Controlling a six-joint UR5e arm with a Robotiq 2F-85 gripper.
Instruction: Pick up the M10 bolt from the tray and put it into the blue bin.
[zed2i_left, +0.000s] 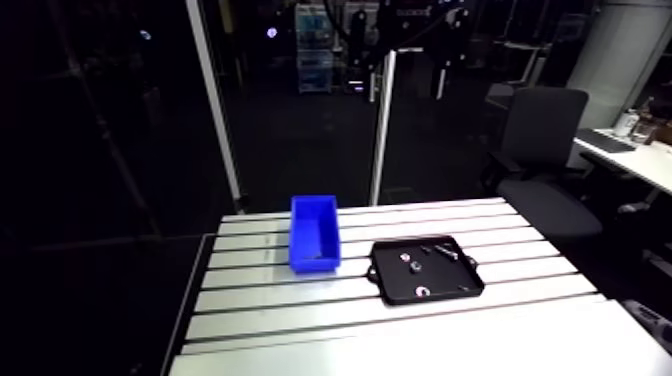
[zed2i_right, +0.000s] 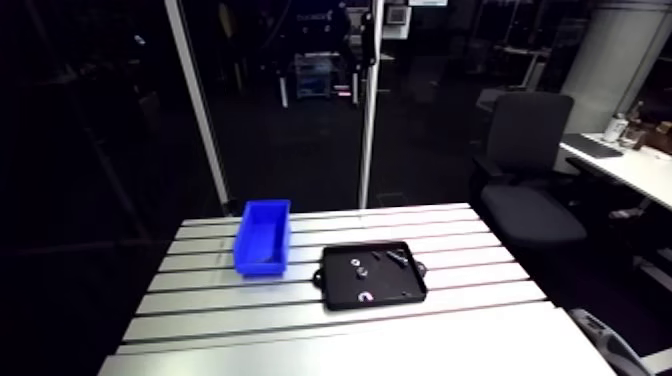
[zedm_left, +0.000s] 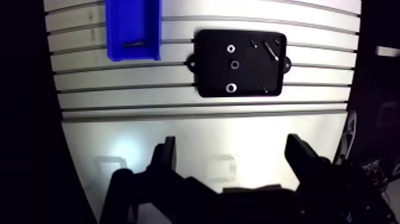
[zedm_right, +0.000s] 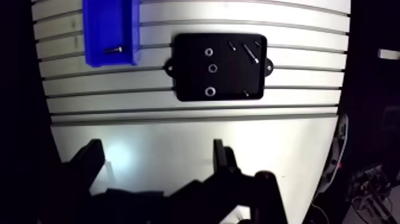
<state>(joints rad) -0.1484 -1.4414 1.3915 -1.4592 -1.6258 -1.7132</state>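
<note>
Any marking on the parts or the bin is too small to read in either view.

In the wrist view the blue bin (zedm_left: 132, 24) is cut off at its far end. A dark bolt (zedm_left: 134, 43) lies crosswise on the bin's floor, close to the end wall nearer the gripper. Its thread size cannot be judged.

The black tray (zedm_left: 208, 77) sits just beside the bin, apart from it, on the slotted part of the table (zedm_left: 119, 101). The tray has a small tab on each short side. It holds three ring-shaped pieces (zedm_left: 234, 64) in a row. A longer bolt (zedm_left: 272, 49) lies slantwise near the tray corner farthest from the bin, and there are a few specks too small to name.

In the arm view the bin stands close to the table's far edge, left of centre. The tray lies to the bin's right and a little nearer the front edge. The arm's dark gripper shows there at the top edge.

The gripper (zedm_left: 233, 149) hangs over the smooth strip along the table's near edge, well apart from the tray and pointing down. Its fingers (zedm_left: 168, 156) are spread wide with nothing between them. Their lower parts merge into dark shadow.
</note>
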